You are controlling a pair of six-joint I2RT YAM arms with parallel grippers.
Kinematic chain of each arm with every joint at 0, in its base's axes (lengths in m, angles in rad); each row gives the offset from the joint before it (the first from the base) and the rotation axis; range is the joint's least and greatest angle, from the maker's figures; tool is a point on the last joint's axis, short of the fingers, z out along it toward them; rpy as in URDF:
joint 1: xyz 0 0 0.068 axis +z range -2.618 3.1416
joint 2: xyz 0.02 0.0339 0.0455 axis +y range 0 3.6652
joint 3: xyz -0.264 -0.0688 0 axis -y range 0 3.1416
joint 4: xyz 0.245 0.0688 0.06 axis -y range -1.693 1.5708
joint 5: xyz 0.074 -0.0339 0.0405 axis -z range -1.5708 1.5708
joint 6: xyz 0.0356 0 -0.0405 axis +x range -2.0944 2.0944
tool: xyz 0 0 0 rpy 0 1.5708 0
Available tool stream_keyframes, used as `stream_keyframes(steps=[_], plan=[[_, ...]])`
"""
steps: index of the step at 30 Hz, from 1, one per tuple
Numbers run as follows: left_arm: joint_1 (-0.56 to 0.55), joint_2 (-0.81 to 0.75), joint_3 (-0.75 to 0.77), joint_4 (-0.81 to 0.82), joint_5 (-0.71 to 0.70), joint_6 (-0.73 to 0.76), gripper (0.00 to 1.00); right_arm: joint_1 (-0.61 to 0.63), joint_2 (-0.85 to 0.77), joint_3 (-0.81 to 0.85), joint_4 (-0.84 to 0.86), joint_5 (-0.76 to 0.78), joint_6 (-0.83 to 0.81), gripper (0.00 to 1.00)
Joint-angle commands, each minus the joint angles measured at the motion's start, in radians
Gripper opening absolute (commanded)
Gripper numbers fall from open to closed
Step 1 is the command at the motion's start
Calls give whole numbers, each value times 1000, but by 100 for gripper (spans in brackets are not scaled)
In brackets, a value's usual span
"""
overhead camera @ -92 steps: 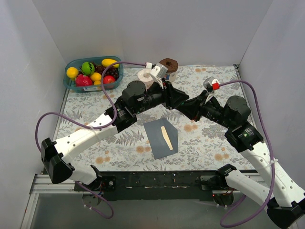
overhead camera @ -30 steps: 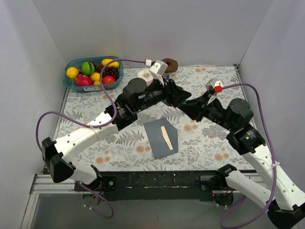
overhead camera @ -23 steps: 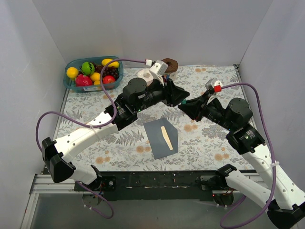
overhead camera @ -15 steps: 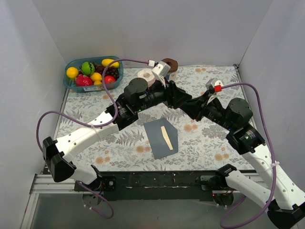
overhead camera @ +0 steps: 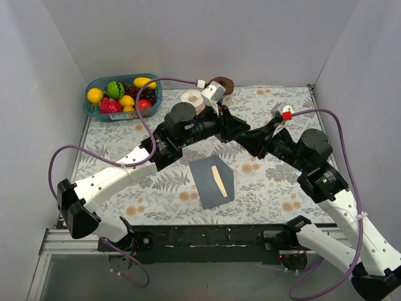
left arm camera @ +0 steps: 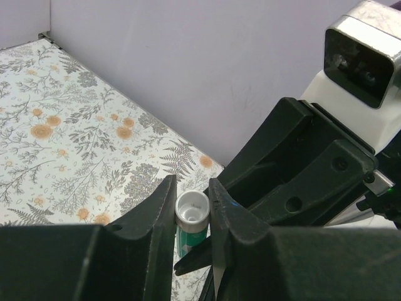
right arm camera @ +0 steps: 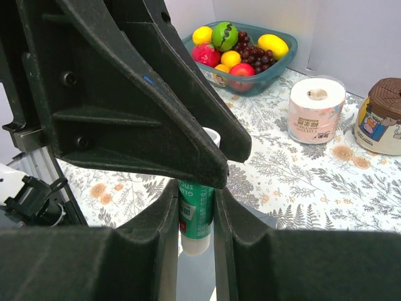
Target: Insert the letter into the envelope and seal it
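The dark grey envelope (overhead camera: 212,183) lies flat on the floral table, near the front middle. The letter shows only as a narrow cream-tan strip (overhead camera: 217,180) on it. Above and behind it my two grippers meet tip to tip in the air. My right gripper (right arm camera: 195,188) is shut on the body of a green glue stick (right arm camera: 196,210). My left gripper (left arm camera: 191,185) is shut on the stick's white cap (left arm camera: 190,212), with both fingers touching it. In the top view the left gripper (overhead camera: 240,131) and the right gripper (overhead camera: 249,139) hide the stick.
A teal basket (overhead camera: 154,99) of toy fruit stands at the back left. A toilet roll (overhead camera: 190,99) and a brown-lidded jar (overhead camera: 222,84) stand at the back middle. Grey walls close in the table on three sides.
My left gripper's fingers have closed in on the glue stick's cap, and the left arm has edged right toward the right gripper. The envelope has not moved.
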Motion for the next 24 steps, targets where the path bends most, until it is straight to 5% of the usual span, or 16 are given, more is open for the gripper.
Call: stream_keyframes(steps=[1, 7, 12, 13, 16, 17, 20, 24], plan=[[-4, -31, 5, 39, 65, -8, 0, 1, -2, 48, 30, -69, 6, 1], [-4, -66, -47, 205, 442, -19, 0, 1, -4, 59, 148, -414, 35, 1], [-1, -84, -76, 305, 644, -47, 19, 1, -50, 16, 330, -655, 92, 1], [1, -84, -70, 300, 657, -45, 40, 1, -56, 14, 335, -660, 92, 1], [12, -92, -70, 300, 629, -50, 67, 1, -67, 25, 259, -572, 57, 1], [18, -101, -76, 305, 618, -57, 83, 1, -64, 31, 234, -508, 33, 1], [32, -117, -93, 326, 564, -74, 98, 1, -44, 51, 148, -404, 12, 1], [59, -164, -124, 361, 500, -100, 98, 1, -34, 51, 101, -305, 3, 1]])
